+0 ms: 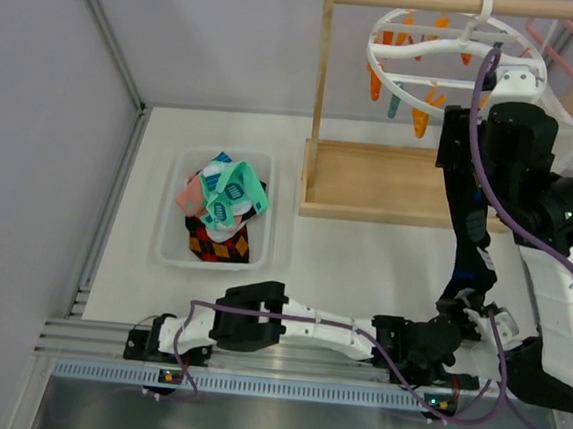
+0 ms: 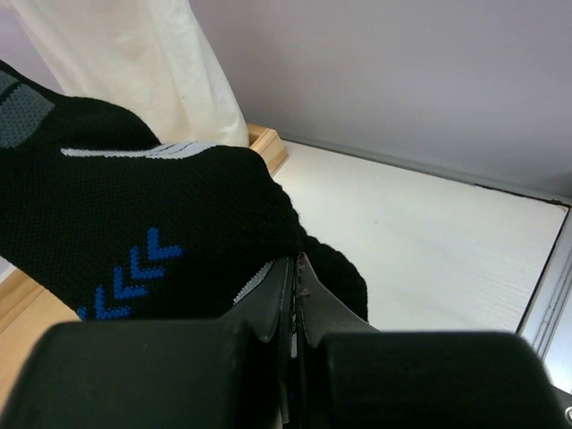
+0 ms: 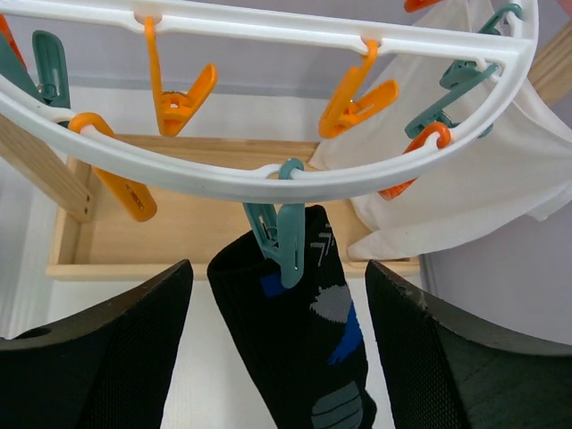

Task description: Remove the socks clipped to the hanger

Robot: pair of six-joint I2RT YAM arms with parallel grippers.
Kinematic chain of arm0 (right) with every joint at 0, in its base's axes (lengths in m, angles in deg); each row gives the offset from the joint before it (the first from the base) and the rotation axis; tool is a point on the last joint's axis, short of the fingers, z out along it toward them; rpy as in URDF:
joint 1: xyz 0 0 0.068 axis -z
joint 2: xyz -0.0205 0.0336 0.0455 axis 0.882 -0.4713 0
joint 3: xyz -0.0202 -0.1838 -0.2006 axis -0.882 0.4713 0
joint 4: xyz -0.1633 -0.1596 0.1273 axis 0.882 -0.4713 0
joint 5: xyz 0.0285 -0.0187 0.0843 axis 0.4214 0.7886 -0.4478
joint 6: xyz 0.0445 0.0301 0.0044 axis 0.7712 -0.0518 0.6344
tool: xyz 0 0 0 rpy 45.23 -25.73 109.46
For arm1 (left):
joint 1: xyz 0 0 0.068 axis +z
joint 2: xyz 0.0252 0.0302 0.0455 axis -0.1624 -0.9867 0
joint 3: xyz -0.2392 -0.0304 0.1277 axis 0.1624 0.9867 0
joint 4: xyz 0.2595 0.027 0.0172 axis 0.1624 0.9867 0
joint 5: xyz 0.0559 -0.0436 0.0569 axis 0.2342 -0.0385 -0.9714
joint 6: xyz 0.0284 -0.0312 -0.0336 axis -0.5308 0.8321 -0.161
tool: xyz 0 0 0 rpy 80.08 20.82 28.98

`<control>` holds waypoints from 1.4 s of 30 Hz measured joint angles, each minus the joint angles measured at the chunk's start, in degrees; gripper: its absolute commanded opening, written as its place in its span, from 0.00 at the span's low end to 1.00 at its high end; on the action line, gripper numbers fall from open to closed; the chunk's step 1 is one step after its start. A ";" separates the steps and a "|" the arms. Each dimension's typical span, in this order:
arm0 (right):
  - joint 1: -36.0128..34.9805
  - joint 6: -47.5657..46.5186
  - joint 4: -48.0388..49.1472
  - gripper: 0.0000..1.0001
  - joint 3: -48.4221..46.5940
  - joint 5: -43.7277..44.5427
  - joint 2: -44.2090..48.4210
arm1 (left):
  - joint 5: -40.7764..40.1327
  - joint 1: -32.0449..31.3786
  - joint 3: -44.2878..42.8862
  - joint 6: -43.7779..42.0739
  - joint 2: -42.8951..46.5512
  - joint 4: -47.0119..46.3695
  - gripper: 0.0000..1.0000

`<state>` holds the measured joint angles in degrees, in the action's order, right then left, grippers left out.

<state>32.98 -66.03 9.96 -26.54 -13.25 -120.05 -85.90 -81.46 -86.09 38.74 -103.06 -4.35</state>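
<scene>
L hand [image 2: 295,268] clamped shut on black sock [image 2: 134,206]. R hand [image 3: 279,268] apart, either side of same sock, not touching. Sock hangs from teal peg [image 3: 284,234] on hanger [image 3: 223,183] rim.

The hanger [image 3: 268,183] is seen to be smooth, slightly glossy white plastic, and its pegs [image 3: 288,237] glossy orange and teal plastic. The black sock [image 3: 304,357], at six o'clock in the right wrist view, is shown as matt knitted cloth. Pale, matt wood is seen in the stand base [image 3: 179,232] at nine o'clock, and a white cloth [image 3: 474,188], thin and matt, at three o'clock.
</scene>
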 measured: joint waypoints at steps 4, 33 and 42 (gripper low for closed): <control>-3.08 -0.98 0.35 0.72 0.09 5.62 -2.10 | -0.24 0.42 -0.59 0.26 -0.09 -0.13 0.00; -8.00 -11.41 21.99 0.61 17.05 21.84 -2.36 | 1.09 0.70 -0.72 0.52 -0.09 -0.24 0.00; -8.04 -15.41 29.33 0.51 19.32 27.08 -1.92 | 1.51 0.61 -0.72 0.48 -0.09 -0.22 0.00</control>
<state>24.93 -81.44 39.29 -7.22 13.83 -121.98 -84.40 -80.85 -86.81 39.22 -103.15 -4.56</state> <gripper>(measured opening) 0.538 0.009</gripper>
